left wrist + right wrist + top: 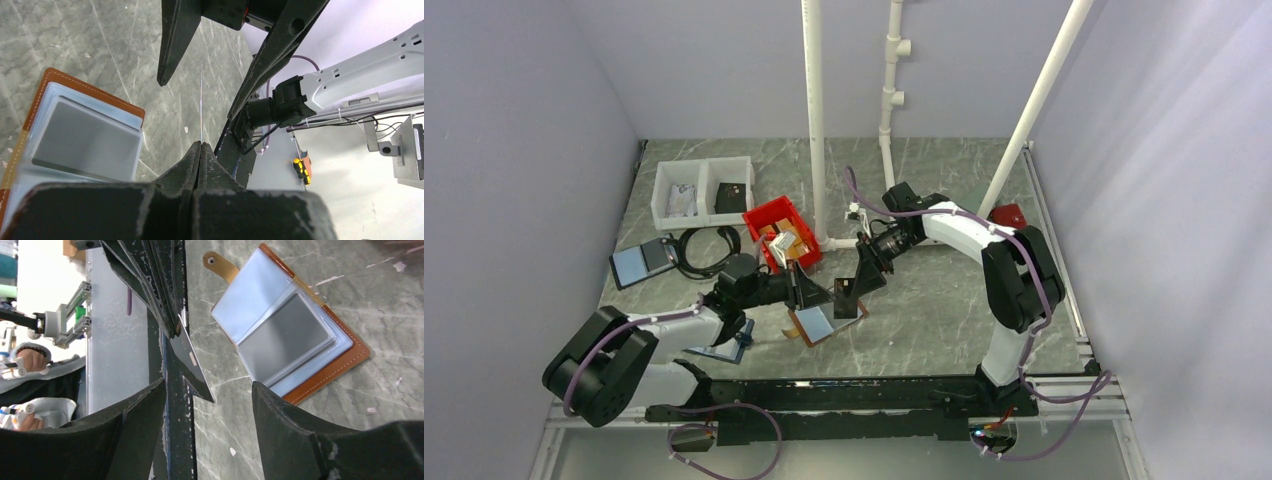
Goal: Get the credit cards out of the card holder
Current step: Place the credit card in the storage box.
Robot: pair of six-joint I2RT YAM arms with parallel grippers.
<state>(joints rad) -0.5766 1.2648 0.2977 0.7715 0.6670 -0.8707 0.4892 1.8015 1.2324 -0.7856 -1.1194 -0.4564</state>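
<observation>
We see the left gripper (200, 151) pinching a dark card (192, 365) — it stands edge-on between the spread jaws of the right gripper (209, 385); the card holder (295, 335) lies open, on the table below.

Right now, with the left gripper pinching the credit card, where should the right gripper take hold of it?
Probably the free end of the credit card that sticks out past the left gripper. It is thin and flat, so the right gripper should close on its broad faces, coming end-on from opposite the left gripper; its open jaws stand either side of it.
</observation>
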